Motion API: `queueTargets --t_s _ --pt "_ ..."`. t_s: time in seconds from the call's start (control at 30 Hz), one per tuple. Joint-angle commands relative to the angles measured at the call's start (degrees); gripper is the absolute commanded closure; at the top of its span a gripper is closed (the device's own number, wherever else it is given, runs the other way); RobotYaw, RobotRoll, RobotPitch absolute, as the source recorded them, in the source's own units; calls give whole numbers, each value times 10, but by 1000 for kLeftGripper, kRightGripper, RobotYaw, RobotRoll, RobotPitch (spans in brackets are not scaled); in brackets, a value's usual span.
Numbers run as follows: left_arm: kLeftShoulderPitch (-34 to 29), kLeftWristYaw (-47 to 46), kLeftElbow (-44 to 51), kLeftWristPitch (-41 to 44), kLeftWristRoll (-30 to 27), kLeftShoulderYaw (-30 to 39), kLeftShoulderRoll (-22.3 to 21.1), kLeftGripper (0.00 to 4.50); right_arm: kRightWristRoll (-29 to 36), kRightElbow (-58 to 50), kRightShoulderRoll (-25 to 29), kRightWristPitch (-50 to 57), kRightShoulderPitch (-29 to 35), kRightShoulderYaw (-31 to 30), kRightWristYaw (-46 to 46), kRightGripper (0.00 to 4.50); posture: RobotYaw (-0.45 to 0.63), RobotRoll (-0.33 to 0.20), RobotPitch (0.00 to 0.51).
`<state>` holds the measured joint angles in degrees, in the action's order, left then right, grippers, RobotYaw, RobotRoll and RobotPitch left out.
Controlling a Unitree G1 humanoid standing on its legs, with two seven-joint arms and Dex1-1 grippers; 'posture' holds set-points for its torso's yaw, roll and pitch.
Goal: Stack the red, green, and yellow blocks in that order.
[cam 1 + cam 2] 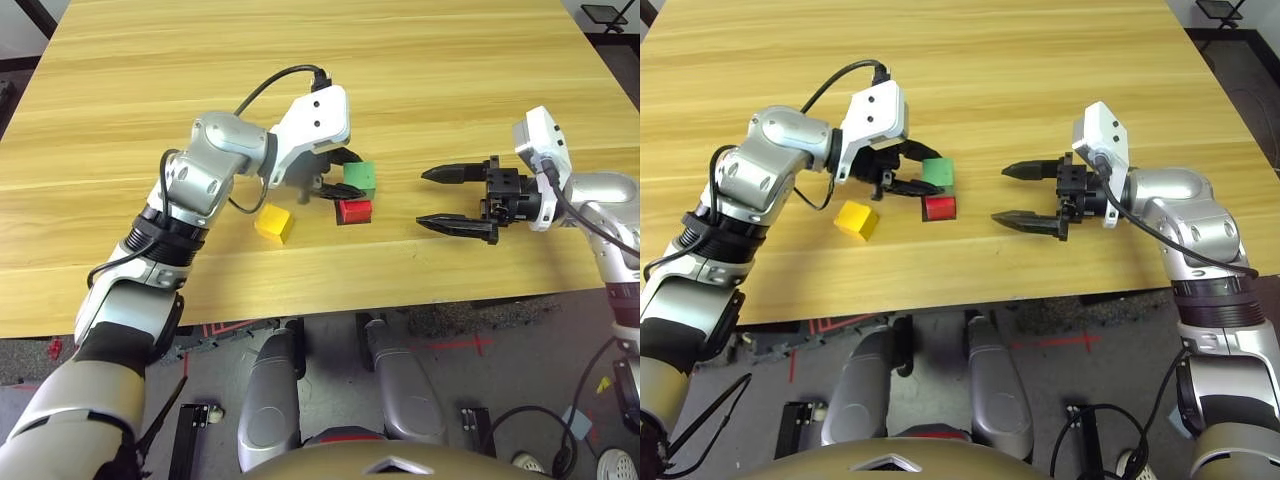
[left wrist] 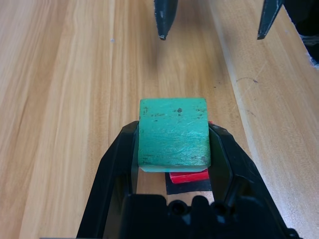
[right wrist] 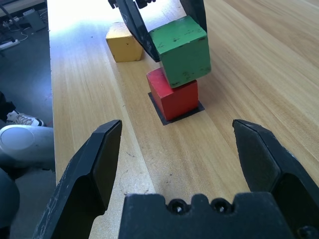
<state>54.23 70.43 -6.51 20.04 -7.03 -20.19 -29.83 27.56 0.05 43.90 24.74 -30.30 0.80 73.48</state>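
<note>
In the left wrist view the green block [image 2: 173, 134] covers nearly all of the red block [image 2: 188, 175]; only a thin red strip shows under it. The black patch [image 2: 192, 186] is mostly hidden too. Whether the green block touches the red one cannot be told. The picture's edge cuts the right hand [image 2: 215, 20] to two fingertips.

I see a light wooden table [image 1: 420, 80] filling the upper part of the frame. Near the middle, a red block [image 1: 354, 211] sits on a flat black square patch [image 3: 160, 110]. Just left of it, slightly lower, a yellow block [image 1: 273, 222] lies on bare wood.
</note>
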Motion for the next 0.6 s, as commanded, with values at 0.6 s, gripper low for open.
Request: queueTargets --t_s 0.6 --pt "-17 14 45 29 -4 -9 1 2425 -5 2 -5 -4 -2 -7 0 0 144 70 276"
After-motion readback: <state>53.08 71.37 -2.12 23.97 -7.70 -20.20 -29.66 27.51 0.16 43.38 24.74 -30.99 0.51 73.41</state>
